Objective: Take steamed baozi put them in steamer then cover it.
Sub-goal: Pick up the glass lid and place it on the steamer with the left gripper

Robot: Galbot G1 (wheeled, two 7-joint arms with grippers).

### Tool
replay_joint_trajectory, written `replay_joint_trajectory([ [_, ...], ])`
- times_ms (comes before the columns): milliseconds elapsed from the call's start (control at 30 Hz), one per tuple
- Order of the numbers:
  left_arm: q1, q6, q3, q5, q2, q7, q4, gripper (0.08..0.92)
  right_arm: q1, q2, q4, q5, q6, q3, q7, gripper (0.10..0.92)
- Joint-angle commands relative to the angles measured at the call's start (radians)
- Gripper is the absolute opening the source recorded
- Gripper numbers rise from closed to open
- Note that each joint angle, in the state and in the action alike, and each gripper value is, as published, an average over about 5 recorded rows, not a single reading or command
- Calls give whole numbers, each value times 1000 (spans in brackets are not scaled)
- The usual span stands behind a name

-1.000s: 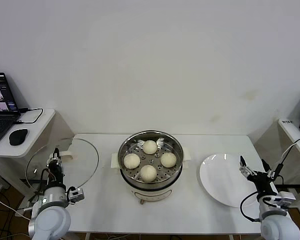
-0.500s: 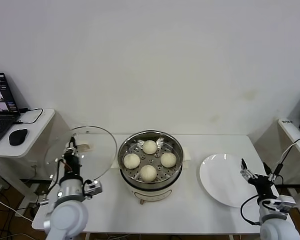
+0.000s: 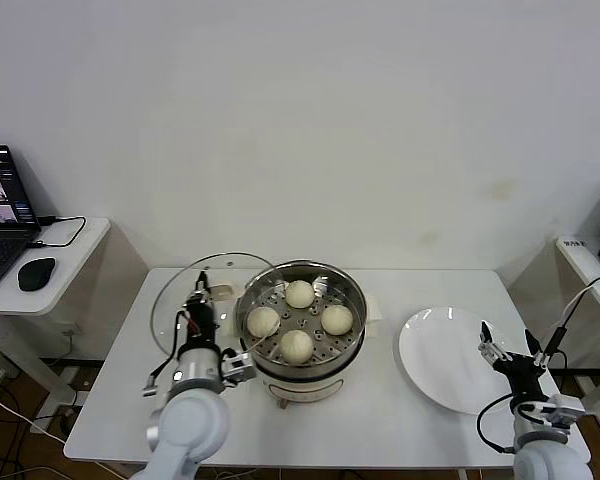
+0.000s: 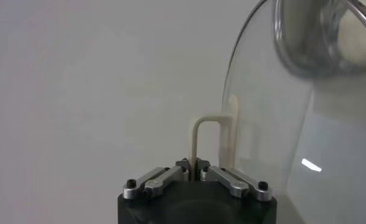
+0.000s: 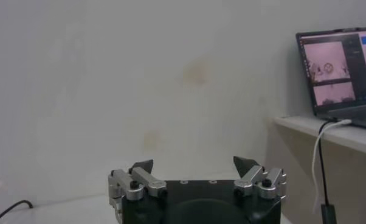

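The steel steamer (image 3: 301, 355) stands at the table's middle with several cream-white baozi (image 3: 299, 294) on its perforated tray. My left gripper (image 3: 201, 297) is shut on the cream handle (image 4: 198, 137) of the round glass lid (image 3: 176, 300). It holds the lid raised and tilted just left of the steamer, its edge overlapping the pot's left rim. The lid (image 4: 280, 152) and the steamer's rim (image 4: 320, 36) also show in the left wrist view. My right gripper (image 3: 506, 345) is open and empty at the table's right front, by the plate; it also shows in the right wrist view (image 5: 194, 165).
A flat white plate (image 3: 445, 360) lies right of the steamer. A side table with a laptop (image 3: 0, 205) and mouse (image 3: 36, 272) stands at the far left. Another laptop (image 5: 338, 67) sits on a shelf at the right.
My left arm has carried the glass lid rightward from the table's left edge to beside the steamer. My right gripper has barely moved.
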Motion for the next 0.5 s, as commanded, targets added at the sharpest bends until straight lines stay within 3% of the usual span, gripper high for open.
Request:
replay_joint_trajectory([
  [33, -133, 7, 170, 56, -103, 16, 102, 133, 4, 21, -10, -19, 3, 0, 0, 823],
  [500, -240, 11, 311, 128, -246, 25, 282, 133, 16, 30, -26, -25, 4, -5, -1, 823],
])
